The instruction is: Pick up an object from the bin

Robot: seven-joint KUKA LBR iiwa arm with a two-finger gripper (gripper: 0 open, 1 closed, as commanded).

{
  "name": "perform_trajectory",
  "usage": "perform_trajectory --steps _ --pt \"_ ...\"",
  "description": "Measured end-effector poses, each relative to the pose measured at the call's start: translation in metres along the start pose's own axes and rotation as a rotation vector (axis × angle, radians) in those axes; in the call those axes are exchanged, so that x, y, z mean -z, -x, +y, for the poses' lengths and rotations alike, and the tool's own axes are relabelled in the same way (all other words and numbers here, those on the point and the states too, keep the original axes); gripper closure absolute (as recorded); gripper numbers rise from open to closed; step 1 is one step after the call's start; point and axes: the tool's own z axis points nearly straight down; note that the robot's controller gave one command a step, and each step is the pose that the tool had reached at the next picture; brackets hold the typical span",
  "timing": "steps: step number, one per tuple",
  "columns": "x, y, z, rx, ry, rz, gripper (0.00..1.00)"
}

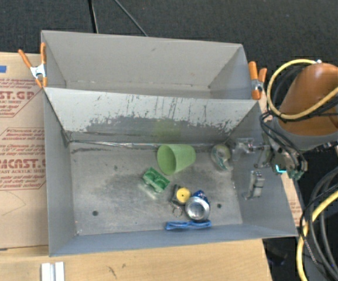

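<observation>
My gripper [248, 167] hangs over the right side of the bin, close to the right wall, open with nothing between its fingers. Just left of its upper finger lies a small pale greenish round thing [220, 156] that looks like a tape roll. A light green plastic cup [176, 158] lies on its side further left, near the middle of the floor. Below and left of the gripper, by the front wall, is a crushed silver and blue can [198, 206].
A small yellow thing [182, 195] lies beside the can, a green toy-like piece [155, 180] sits under the cup, and a blue strip-shaped thing [187, 225] lies along the front wall. The bin's left half is bare metal floor.
</observation>
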Motion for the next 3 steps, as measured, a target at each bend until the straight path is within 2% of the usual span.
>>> perform_trajectory --steps 1,2,3 --pt "-0.050 -0.026 0.063 0.111 0.003 0.000 0.00" --pt "-0.028 -0.043 0.055 0.265 -0.002 -0.006 0.00" --pt "-0.105 -0.037 0.108 0.379 -0.003 -0.020 0.00"
